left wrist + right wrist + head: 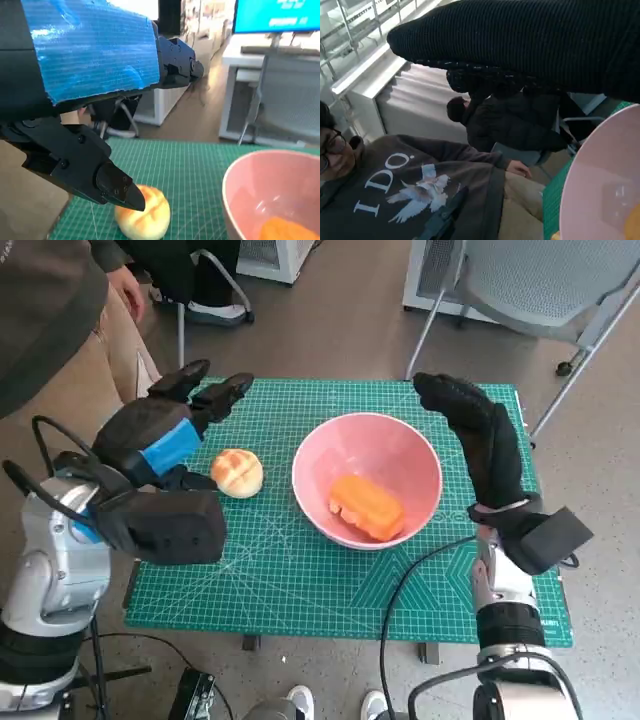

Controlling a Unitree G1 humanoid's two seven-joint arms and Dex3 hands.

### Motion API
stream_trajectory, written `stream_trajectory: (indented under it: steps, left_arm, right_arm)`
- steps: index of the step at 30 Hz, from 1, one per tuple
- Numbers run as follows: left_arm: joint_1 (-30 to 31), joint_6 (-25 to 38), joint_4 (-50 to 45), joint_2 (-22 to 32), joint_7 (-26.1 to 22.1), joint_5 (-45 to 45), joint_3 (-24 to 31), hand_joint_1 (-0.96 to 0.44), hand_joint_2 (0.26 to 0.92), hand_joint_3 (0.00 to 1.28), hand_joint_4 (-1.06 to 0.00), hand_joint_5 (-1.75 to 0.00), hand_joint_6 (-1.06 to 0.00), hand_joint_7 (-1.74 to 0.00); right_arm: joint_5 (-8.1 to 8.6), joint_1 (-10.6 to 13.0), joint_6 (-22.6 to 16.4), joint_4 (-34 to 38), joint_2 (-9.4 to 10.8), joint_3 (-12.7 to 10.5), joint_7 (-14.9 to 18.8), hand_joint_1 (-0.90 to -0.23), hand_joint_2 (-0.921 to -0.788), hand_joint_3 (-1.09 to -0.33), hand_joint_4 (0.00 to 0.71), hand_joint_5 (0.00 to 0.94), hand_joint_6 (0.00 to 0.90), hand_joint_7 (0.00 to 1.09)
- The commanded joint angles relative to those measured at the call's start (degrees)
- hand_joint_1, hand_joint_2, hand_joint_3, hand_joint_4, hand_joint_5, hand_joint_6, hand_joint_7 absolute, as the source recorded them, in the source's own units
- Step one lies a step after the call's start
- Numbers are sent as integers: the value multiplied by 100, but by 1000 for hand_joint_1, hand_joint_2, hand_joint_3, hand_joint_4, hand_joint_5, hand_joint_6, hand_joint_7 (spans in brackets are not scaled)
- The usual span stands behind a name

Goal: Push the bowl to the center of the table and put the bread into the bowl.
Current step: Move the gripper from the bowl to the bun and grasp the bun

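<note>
A pink bowl [400,455] stands near the middle of the green cutting mat [300,580], with an orange loaf-shaped bread [367,506] lying inside it. A round pale bun [237,473] lies on the mat left of the bowl. My left hand [165,430] hovers above and just left of the bun, fingers spread and holding nothing. In the left wrist view its black fingers [112,182] reach over the bun [144,212] beside the bowl [250,175]. My right hand [480,435] stands open at the bowl's right rim, empty. The right wrist view shows the glove [530,45] and the bowl's rim [585,175].
A person in a dark printed sweatshirt [410,190] stands at the table's left, a hand [128,292] near the far left corner. A grey chair [545,285] stands beyond the far right corner. Cables hang at the mat's near edge.
</note>
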Motion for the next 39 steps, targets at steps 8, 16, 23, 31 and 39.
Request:
stream_trajectory:
  steps: [8, 16, 23, 31, 39]
  left_arm:
    - [-735, 67, 1546, -401, 167, 384, -699, 46, 676, 4, -61, 0, -215, 0]
    - [-1421, 249, 2936, -734, 181, 585, -1113, 32, 676, 4, -39, 0, -208, 0]
    - [-1855, 232, 3909, -978, 252, 576, -1352, 23, 675, 3, -18, 0, -199, 0]
    - [-2269, 153, 4842, -1158, 362, 634, -1601, -9, 675, 3, -9, 0, -188, 0]
    - [-2685, 0, 5943, -1363, 584, 681, -1856, -57, 681, 5, -3, 0, -182, 0]
  right_arm:
    - [170, 57, 72, 39, -74, -58, 225, -691, -921, -840, 136, 0, -1, 414]
    - [215, 126, 130, -69, -129, -110, 279, -691, -921, -843, 134, 0, -1, 413]
    - [263, 194, 206, -160, -160, -164, 301, -705, -921, -840, 132, 0, -1, 413]
    - [290, 248, 253, -214, -177, -191, 295, -711, -921, -834, 133, 0, -1, 418]
    - [324, 288, 308, -304, -180, -201, 275, -710, -921, -828, 133, 1, -1, 418]
